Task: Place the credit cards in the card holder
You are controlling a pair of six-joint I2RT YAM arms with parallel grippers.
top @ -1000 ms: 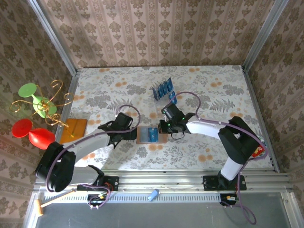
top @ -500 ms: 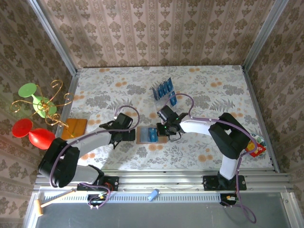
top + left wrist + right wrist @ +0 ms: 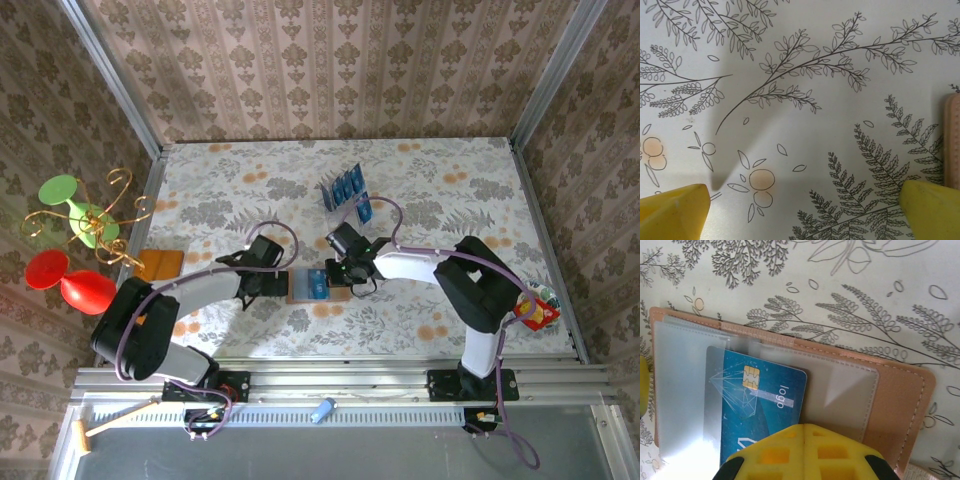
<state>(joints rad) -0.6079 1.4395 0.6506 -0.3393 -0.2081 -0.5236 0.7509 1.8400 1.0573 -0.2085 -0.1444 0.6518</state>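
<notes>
The card holder (image 3: pixel 297 288) lies open and flat at mid-table, tan with clear inner pockets (image 3: pixel 900 405). One blue credit card (image 3: pixel 760 400) lies in it, its left part under a clear sleeve, also visible from above (image 3: pixel 316 285). My right gripper (image 3: pixel 804 428) is shut, its yellow tips pressed together right above the card's near edge, most likely with something thin between them. From above, the right gripper (image 3: pixel 338 272) is over the holder's right half. My left gripper (image 3: pixel 805 215) stands open above bare tablecloth just left of the holder's edge (image 3: pixel 952 140). More blue cards stand in the rack (image 3: pixel 345 188).
A clear slotted rack (image 3: pixel 362 208) stands behind the holder. An orange-brown square (image 3: pixel 160 265) lies at the table's left edge. Beyond that edge are a gold wire stand (image 3: pixel 95 215) with green and red discs and a red shape (image 3: pixel 85 290).
My right gripper has slid left over the holder, and the blue card has shifted slightly left with it. The left arm has sunk a little at the holder's left side.
</notes>
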